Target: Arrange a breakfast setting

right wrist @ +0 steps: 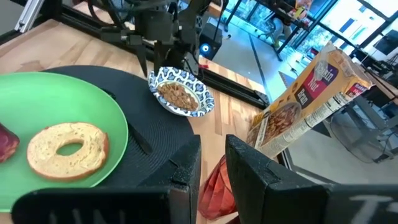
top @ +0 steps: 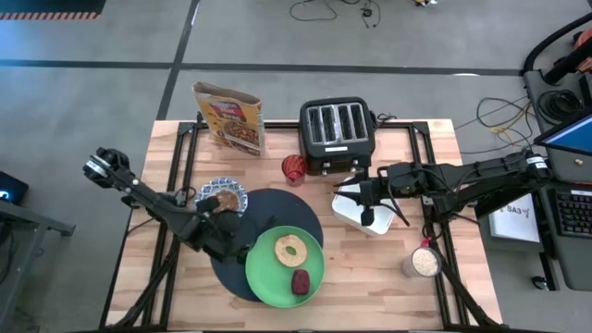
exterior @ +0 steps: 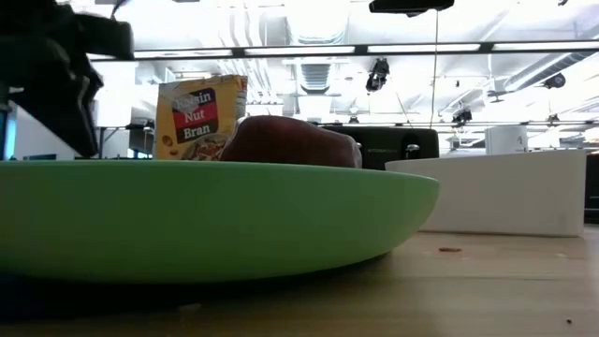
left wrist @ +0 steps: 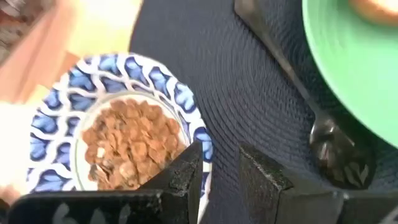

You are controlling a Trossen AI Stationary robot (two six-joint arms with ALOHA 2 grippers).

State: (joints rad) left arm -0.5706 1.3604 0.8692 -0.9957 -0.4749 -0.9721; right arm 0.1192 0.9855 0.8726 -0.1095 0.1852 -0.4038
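Your left hand (left wrist: pixel 217 171) is part open at the rim of the small patterned bowl (left wrist: pixel 118 130), which sits half on the black mat (top: pixel 242 268), just beside the spoon (left wrist: pixel 323 140) and green plate (top: pixel 268 273). The bowl looks rigid, probably breakable, and its loose cereal will spill if tipped, so keep it level. Open mat lies ahead of the fingers. Your right hand (top: pixel 367 196), nearly closed and empty, hangs over the white tray (top: pixel 351 215).
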